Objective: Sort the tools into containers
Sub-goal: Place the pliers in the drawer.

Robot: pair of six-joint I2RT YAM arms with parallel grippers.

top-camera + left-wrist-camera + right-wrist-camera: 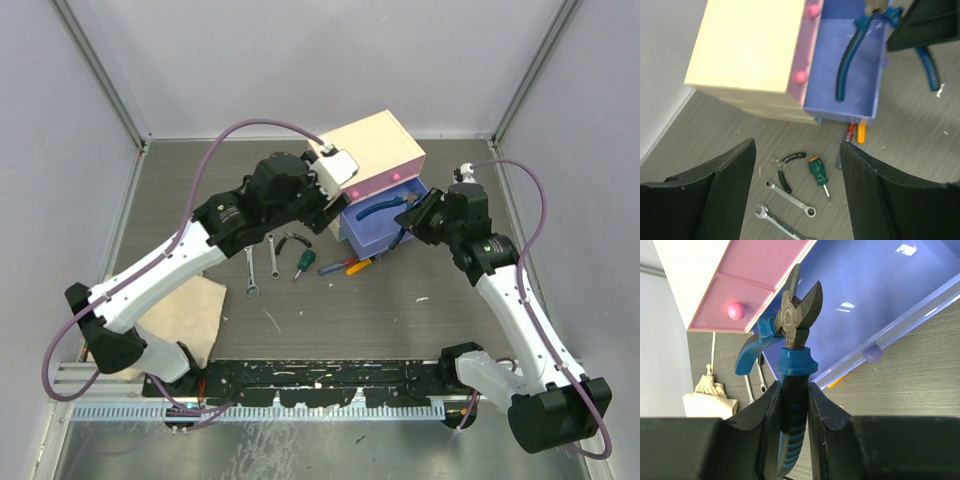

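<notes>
Can drop into the purple drawer (372, 232) from above, though crowded by blue-handled pliers (846, 62) in the right claw (792, 390). Blocked left of the chest (375, 150) by the spread left claw (797, 149). Cluttered in front with silver wrenches (250, 272), green screwdriver (302, 262); passable over bare counter (400, 315) nearer the arm bases

The top view looks steeply down from above and behind the arm bases (548, 420) at its lower edge, taking in the whole table (400, 310). The left wrist view looks down on the chest (747, 45), upper left. The right wrist view faces the open drawer (880, 290) from close by. All three share chest and drawer.
</notes>
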